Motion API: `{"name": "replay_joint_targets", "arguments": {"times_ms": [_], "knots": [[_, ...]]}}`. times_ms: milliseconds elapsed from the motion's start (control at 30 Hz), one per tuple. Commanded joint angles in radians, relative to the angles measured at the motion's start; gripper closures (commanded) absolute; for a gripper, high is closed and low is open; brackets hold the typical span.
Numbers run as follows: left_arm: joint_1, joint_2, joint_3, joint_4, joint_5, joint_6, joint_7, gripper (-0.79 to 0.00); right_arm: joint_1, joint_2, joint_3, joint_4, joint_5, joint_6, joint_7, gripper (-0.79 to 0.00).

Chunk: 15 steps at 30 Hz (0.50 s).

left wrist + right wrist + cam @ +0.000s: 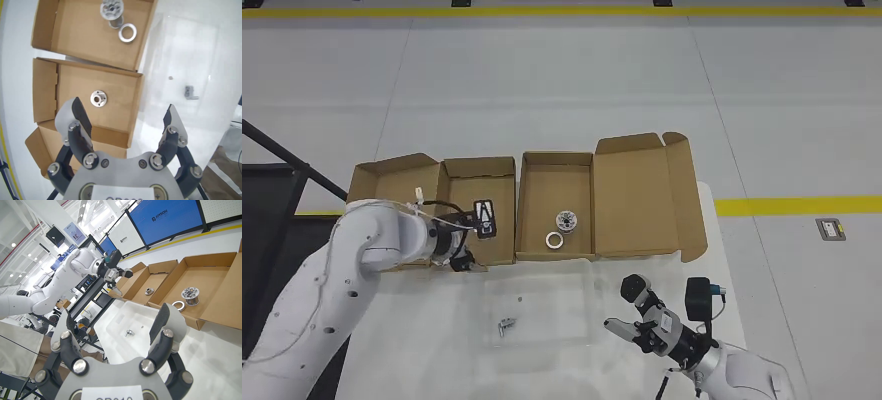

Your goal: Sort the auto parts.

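Left jaws wide, empty, above front wall of left box [113, 85]; flange [98, 98] on its floor. Right jaws wide, empty, above desk [442, 335] front right, near tray [117, 323]. Bracket [190, 92] in tray, small bit [170, 77] near it. Hub [111, 9] and ring [127, 33] just beside each other in right box [79, 34]. Both boxes open, side by side at desk's far edge.

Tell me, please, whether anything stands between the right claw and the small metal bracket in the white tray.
Nothing visible does: the right claw is open beside the white tray, and the bracket lies uncovered on its floor.
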Motion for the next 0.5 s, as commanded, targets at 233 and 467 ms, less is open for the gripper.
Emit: {"name": "replay_joint_targets", "arguments": {"times_ms": [233,467], "knots": [[0.115,0.107,0.067,-0.265,-0.120,0.073,-0.057,-0.785,0.000,0.000,0.000,0.000,0.000,0.000,0.000,-0.785],[0.115,0.107,0.067,-0.265,-0.120,0.073,-0.057,-0.785,0.000,0.000,0.000,0.000,0.000,0.000,0.000,-0.785]]}}
